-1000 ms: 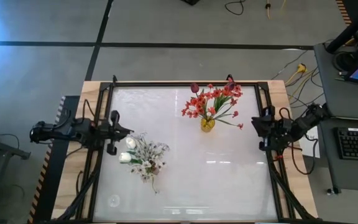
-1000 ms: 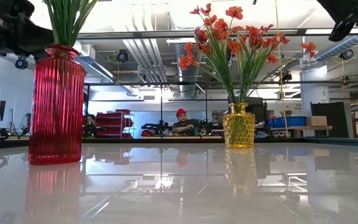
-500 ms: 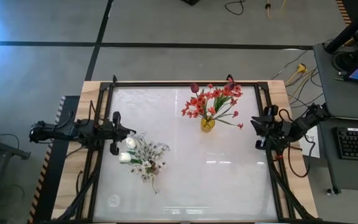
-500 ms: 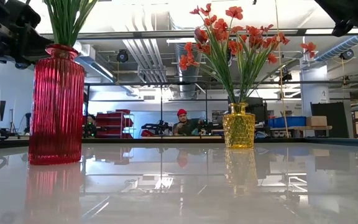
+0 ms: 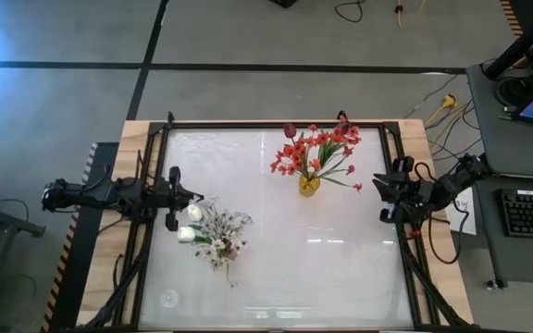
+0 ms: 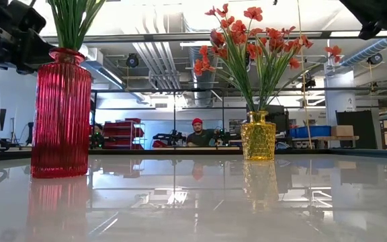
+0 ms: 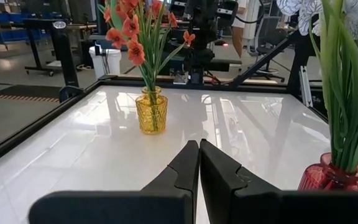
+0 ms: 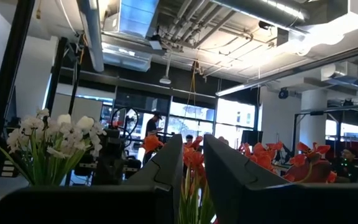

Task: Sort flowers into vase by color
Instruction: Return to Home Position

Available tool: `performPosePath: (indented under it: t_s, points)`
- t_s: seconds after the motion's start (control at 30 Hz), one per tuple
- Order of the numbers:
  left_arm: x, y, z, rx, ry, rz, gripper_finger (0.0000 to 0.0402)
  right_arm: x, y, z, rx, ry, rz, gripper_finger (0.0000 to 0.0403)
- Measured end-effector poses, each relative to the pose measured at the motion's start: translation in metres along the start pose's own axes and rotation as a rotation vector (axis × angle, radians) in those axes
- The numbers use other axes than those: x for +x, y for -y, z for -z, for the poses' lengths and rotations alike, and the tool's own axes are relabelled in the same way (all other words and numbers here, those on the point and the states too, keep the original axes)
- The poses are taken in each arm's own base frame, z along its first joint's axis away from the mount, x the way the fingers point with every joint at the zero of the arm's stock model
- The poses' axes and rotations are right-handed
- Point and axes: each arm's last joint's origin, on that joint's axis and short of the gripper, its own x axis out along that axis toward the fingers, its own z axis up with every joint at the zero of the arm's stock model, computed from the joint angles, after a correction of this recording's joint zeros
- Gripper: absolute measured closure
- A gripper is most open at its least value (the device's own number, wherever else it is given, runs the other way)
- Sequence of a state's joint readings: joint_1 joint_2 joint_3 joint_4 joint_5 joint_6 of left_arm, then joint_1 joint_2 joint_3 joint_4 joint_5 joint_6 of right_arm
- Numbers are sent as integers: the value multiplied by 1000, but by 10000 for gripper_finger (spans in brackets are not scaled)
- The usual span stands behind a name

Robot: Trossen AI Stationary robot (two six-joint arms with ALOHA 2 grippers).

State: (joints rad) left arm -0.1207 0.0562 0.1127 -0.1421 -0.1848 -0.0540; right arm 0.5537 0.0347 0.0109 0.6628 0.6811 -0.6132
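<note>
Left hand point(image 5: 191, 196): clenched and empty, fingers pressed flat together in its own wrist view point(image 7: 199, 144); it hovers over the bench's left edge, pointing inward.
Right hand point(image 5: 380, 196): nearly closed, fingers a little apart with nothing between them point(image 8: 192, 138); it sits over the bench's right edge, facing the left hand across the surface.
Red vase point(image 6: 61, 114): upright on the bench, just ahead of the left hand and slightly to one side of its fingertips point(image 7: 331, 177) (from above the blossoms cover it entirely).
White flowers point(image 5: 213, 231): standing in the red vase, green stems bunched in its neck, two white tulips and small whitish sprays spreading close beside the left hand point(image 7: 294, 7); from the right hand they are far across the bench point(image 8: 55, 134).
Yellow vase point(image 5: 309, 185): upright, well ahead of the left hand point(image 7: 151, 113), nearer the right hand but clear of it point(image 6: 258, 136).
Orange flowers point(image 5: 317, 153): fanned out in the yellow vase point(image 6: 254, 40), their blossoms showing straight ahead of the right hand's fingers.
Maroon tulip point(image 5: 290, 130): also in the yellow vase, on the side toward the left hand.
Bench point(image 5: 340, 268): white, glossy, mirroring both vases.
</note>
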Motion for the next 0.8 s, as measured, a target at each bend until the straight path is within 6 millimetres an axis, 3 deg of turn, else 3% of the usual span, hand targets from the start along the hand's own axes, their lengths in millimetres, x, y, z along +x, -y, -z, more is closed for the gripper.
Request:
performPosePath:
  t_s: [0.37,0.57,0.8]
  points:
    - [2,0,2,4,-22,-1,402,-1,0,4,13,-75,46,346]
    - [3,0,3,7,-39,-2,402,-1,-6,19,-66,-135,-86,346]
    - [4,1,4,9,-51,-2,402,1,0,35,18,-285,55,346]
